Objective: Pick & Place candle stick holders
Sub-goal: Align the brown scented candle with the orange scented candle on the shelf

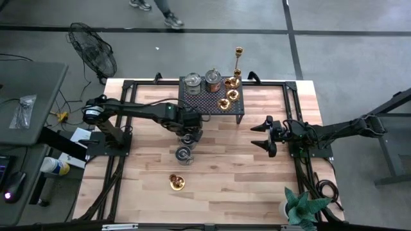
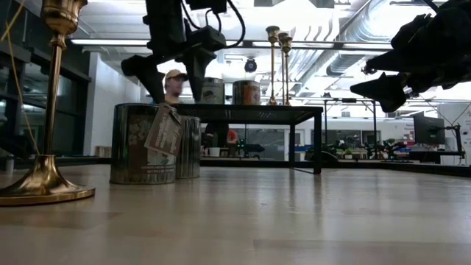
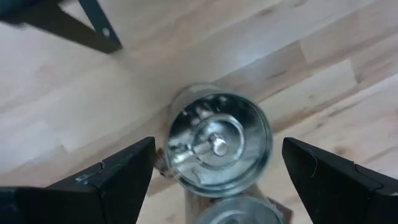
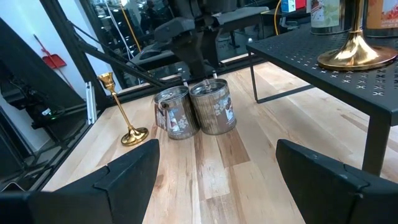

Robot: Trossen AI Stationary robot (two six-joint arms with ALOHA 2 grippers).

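Note:
Two silvery round cups stand side by side on the wooden table, one (image 1: 183, 154) nearer the front edge and one (image 3: 219, 144) right behind it. My left gripper (image 1: 188, 133) hangs open above the farther cup, pointing steeply down, one finger on each side and above its rim. A slender brass candlestick (image 1: 176, 182) stands on its round base nearer the front. On the black perforated stand (image 1: 192, 101) are two more cups, one silvery and one copper-coloured, and brass candlesticks (image 1: 228, 98); a tall one (image 1: 238, 59) stands behind it. My right gripper (image 1: 265, 136) waits open at the right.
The black stand's legs (image 4: 373, 134) reach the table just beyond the cups. A green potted plant (image 1: 302, 206) sits at the front right corner. Bare wood lies between the cups and my right gripper. A person (image 2: 175, 85) shows in the room behind the table.

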